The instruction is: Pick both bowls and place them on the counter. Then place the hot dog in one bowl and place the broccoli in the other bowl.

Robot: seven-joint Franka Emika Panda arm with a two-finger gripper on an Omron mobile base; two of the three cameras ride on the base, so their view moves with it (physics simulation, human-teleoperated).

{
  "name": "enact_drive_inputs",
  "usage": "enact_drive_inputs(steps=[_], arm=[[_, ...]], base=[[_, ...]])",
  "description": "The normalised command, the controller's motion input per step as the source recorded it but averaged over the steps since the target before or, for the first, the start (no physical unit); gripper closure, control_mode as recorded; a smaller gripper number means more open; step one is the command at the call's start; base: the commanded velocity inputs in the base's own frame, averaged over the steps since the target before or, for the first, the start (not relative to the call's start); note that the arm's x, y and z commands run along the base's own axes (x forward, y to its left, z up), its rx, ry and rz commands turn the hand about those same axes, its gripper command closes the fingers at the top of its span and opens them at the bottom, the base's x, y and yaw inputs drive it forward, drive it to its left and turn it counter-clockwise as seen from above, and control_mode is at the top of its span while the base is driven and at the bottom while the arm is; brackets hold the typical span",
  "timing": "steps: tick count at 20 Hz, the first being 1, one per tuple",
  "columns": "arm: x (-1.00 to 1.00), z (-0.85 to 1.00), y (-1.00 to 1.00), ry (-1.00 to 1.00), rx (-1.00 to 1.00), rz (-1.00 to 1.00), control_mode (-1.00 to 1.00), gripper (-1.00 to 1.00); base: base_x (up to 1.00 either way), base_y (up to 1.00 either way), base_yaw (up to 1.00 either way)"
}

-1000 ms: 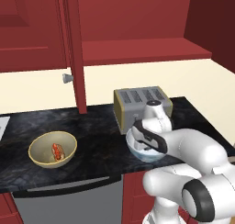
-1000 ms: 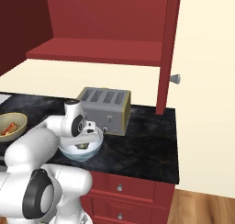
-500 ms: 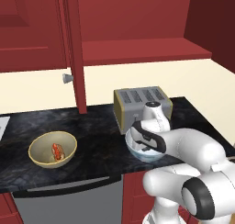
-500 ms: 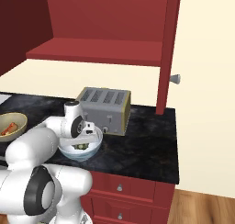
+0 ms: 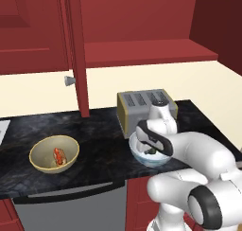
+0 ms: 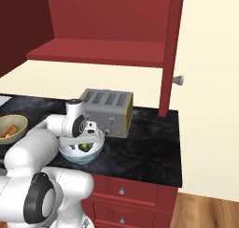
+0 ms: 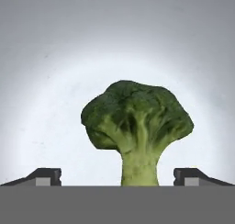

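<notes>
Broccoli [image 7: 137,126], a small green floret w/ pale stem, lies on the pale glossy inside of the white blue-patterned bowl [image 5: 142,155]. In the hand view the two dark finger tips [image 7: 45,176] stand spread wide, one each side of the stem, apart from it, not pinching anything. Gripper [image 6: 85,137] hangs just above that bowl's opening, pointing down into it; a bit of green shows under it in both base views.

White bowl sits on the black marble-look counter [image 5: 99,135] w/ faint golden veins, near the front edge, just in front of a grey-silver four-slot toaster [image 6: 108,111] w/ tan side. Whether bowl and toaster touch can't be told.

Olive-tan bowl w/ yellowish rim [image 5: 41,151] is on the same counter, well apart to the left of the white one. Inside it lies the hot dog [image 5: 59,156], reddish sausage in orange-tan bun.

Above the counter: red shelf [image 6: 98,53], and a red cabinet door [image 5: 78,50] standing open w/ a small grey knob [image 5: 69,80].
</notes>
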Motion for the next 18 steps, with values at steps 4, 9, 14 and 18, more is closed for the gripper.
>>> enact_drive_inputs(steps=[4, 9, 14, 18], arm=[[-0.18, 0.6, 0.0, -0.05, 0.01, 0.0, -1.0, -1.0], [-0.26, 0.62, 0.0, -0.05, 0.0, 0.0, -1.0, -1.0], [-0.34, 0.67, 0.0, -0.06, 0.0, -0.02, -1.0, -1.0], [-0.42, 0.68, 0.0, -0.05, 0.0, -0.04, -1.0, -1.0]], base=[[0.0, 0.0, 0.0], [0.0, 0.0, 0.0], [0.0, 0.0, 0.0], [0.0, 0.0, 0.0]])
